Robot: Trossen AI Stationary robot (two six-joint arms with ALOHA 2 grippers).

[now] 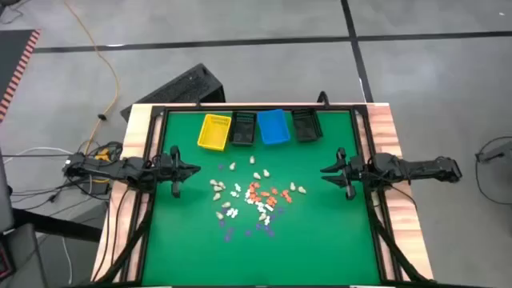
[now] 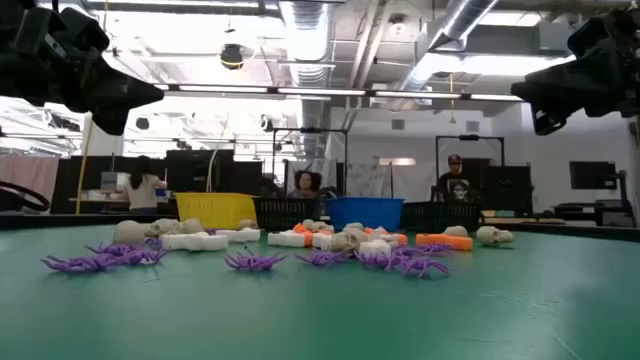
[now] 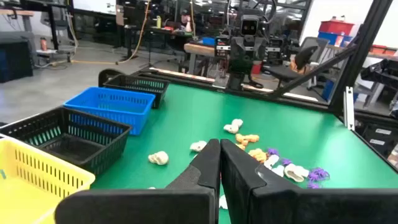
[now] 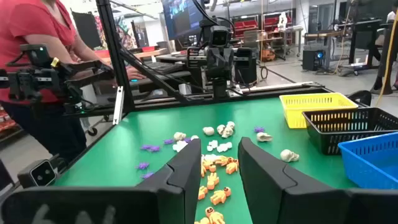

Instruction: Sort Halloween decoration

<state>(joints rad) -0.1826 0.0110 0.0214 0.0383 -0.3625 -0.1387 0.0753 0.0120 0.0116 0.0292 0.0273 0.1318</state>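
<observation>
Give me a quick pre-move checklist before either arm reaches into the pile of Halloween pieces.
1. Left tool empty and raised at the table's left side: ok, fingers shut.
2. Right tool empty, at the right side: ok, fingers parted.
3. Halloween pieces on the green mat, unsorted: ok.
4. Yellow bin, blue bin and two black bins lined along the far edge: ok.
5. Bins empty: cannot tell for all.
6. Person beside the table, outside the frame: ok.

- Bare green table [image 1: 320,240] lies open at three, six and nine o'clock around the scattered Halloween decoration [image 1: 254,200].
- At twelve o'clock, four bins [image 1: 258,128] wall off the far edge.
</observation>
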